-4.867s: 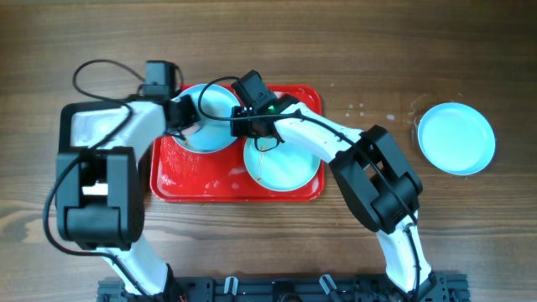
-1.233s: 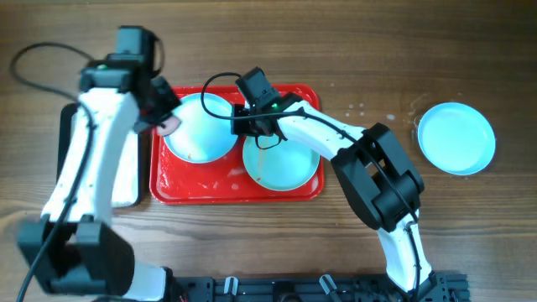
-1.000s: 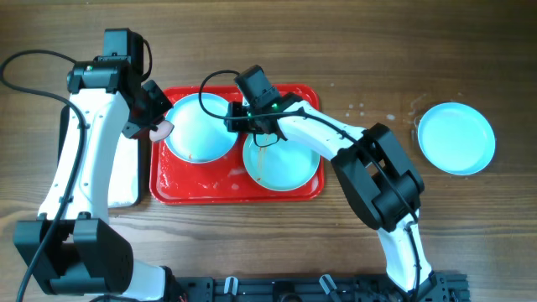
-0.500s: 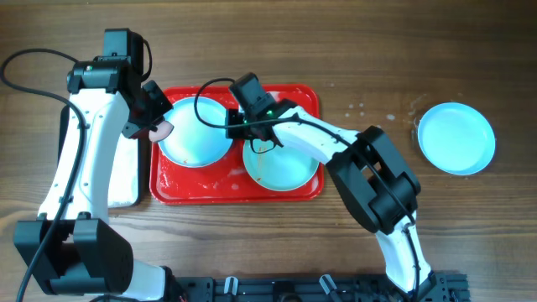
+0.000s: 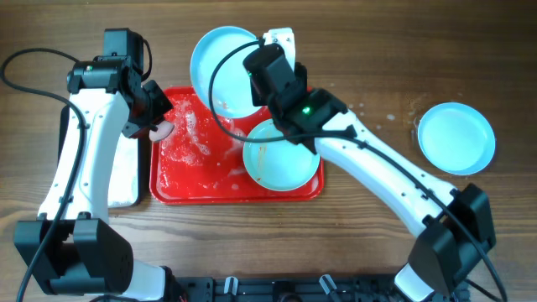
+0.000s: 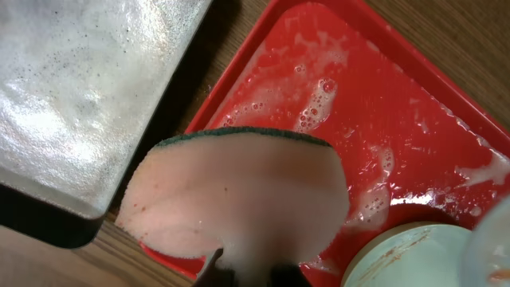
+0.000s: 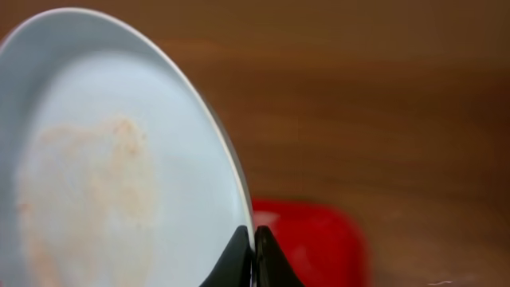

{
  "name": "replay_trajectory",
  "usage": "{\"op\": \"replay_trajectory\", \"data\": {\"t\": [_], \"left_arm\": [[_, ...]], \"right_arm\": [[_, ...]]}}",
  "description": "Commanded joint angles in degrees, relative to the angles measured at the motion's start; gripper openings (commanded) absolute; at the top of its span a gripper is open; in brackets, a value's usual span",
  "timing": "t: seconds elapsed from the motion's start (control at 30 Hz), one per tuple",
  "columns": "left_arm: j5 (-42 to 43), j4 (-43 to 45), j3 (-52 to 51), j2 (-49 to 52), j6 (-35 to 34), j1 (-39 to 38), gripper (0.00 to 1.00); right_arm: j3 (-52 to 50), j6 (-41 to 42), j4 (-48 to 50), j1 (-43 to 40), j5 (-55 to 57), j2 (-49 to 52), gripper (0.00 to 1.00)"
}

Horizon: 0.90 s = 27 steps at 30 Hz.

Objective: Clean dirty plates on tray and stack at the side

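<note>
**a:** what does your left gripper have?

**b:** my fingers there are closed on a pink sponge with a green scrub edge. it hangs over the left edge of the red tray. the black-rimmed tray lies just beside that edge, and its pale inside looks wet.

**a:** and the other one?

**b:** my right gripper pinches the rim of the lifted plate, with the jaws narrow around its edge. i hold the plate tilted and clear of the tray, above its far rim. a faint brown smear shows on its face.

**a:** what lies under it?

**b:** the left half of the tray floor is bare, wet and flecked with white suds. the second plate sits flat in the tray's right half, with thin brown streaks inside near its left side.

**a:** further out?

**b:** the third plate rests on the wooden table, well apart from the tray on my right side. a few droplets show on the wood near it.
</note>
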Motion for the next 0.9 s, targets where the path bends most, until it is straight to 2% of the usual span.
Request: {"op": "replay_trajectory", "data": {"t": [0.0, 0.13, 0.27, 0.5, 0.7, 0.87], "left_arm": [[0.7, 0.9, 0.3, 0.4, 1.1, 0.0, 0.04], [0.7, 1.0, 0.3, 0.5, 1.1, 0.0, 0.04], [0.7, 1.0, 0.3, 0.5, 1.1, 0.0, 0.04], [0.7, 1.1, 0.3, 0.5, 1.1, 0.0, 0.04], [0.7, 2.3, -0.8, 0.5, 1.1, 0.0, 0.04], [0.7, 3.1, -3.0, 0.5, 1.1, 0.0, 0.04]], "right_arm": [[-0.7, -8.6, -0.2, 5.3, 24.2, 0.9, 0.04], [-2.0, -8.1, 1.4, 9.7, 36.0, 1.5, 0.04], [-2.1, -8.6, 5.8, 12.0, 42.5, 4.2, 0.04], [-2.1, -8.6, 6.9, 13.4, 44.0, 10.3, 0.04], [-2.1, -12.1, 12.5, 14.3, 44.2, 10.4, 0.04], [-2.1, -11.8, 12.7, 14.3, 43.5, 10.5, 0.04]]}}
